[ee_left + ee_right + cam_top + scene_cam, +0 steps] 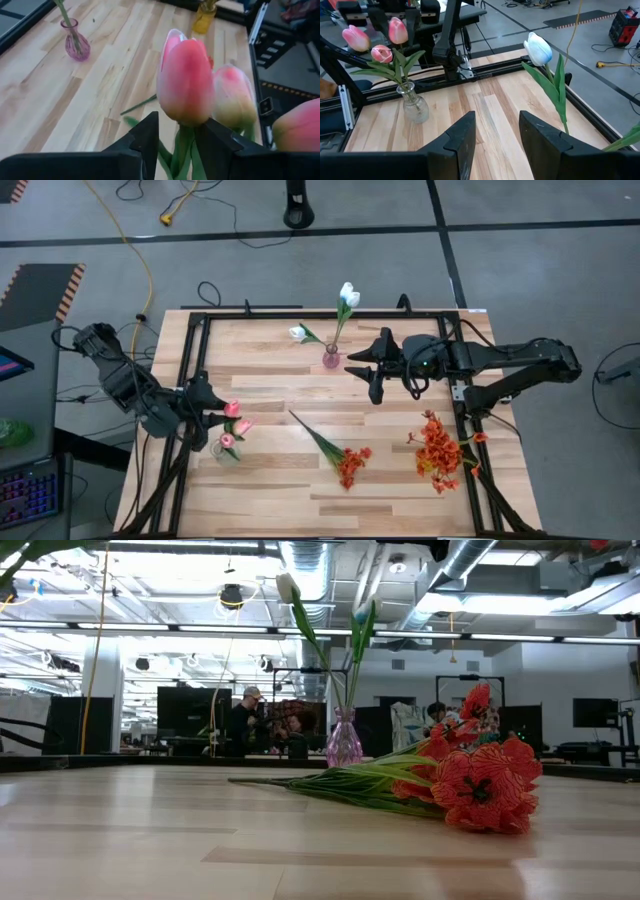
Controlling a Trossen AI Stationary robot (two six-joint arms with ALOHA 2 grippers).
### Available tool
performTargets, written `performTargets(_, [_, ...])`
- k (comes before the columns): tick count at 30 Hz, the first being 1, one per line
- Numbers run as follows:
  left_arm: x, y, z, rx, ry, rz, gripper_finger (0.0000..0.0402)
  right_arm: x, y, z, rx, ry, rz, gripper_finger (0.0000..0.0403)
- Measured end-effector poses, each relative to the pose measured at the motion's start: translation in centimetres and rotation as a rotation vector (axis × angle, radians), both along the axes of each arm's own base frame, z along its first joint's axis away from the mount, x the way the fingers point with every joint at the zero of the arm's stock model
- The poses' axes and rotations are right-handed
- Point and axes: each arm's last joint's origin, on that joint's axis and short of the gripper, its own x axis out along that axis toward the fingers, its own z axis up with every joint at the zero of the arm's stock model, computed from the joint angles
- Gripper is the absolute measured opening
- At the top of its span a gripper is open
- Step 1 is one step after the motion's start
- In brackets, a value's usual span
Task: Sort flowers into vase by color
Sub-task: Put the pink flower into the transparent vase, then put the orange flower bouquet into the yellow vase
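Note:
Three pink tulips (233, 409) stand in a clear vase (413, 107) near the table's left edge. My left gripper (179, 123) is open just under one bloom (185, 80), with its fingers on either side of the green stems (182, 147). Three white tulips (348, 295) stand in a pink vase (331, 359) at the far middle. My right gripper (362, 376) hovers open and empty just right of that vase. One red-orange bunch (350, 464) lies flat on the table's near middle. Another red-orange bunch (438, 452) is at the right.
A yellow vase (204, 18) stands by the right frame rail, seen in the left wrist view. A black metal frame (320, 313) borders the tabletop. Bare wood lies between the pink vase and the lying bunch. People sit in the room far behind the table (245, 720).

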Motion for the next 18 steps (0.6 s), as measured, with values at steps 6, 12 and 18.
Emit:
performTargets(6, [-1.7,1.3,0.9,-0.07,-0.051,-0.02,0.011,0.0,0.0,0.0,0.0,0.0,0.0,0.0177])
performTargets(12, [-2.9,2.1,1.4,-0.179,-0.056,-0.076,0.011,0.0,0.0,0.0,0.0,0.0,0.0,0.0177])
performTargets(18, [-3.4,2.6,1.6,-0.16,-0.091,-0.065,0.011,0.0,0.0,0.0,0.0,0.0,0.0,0.0177])
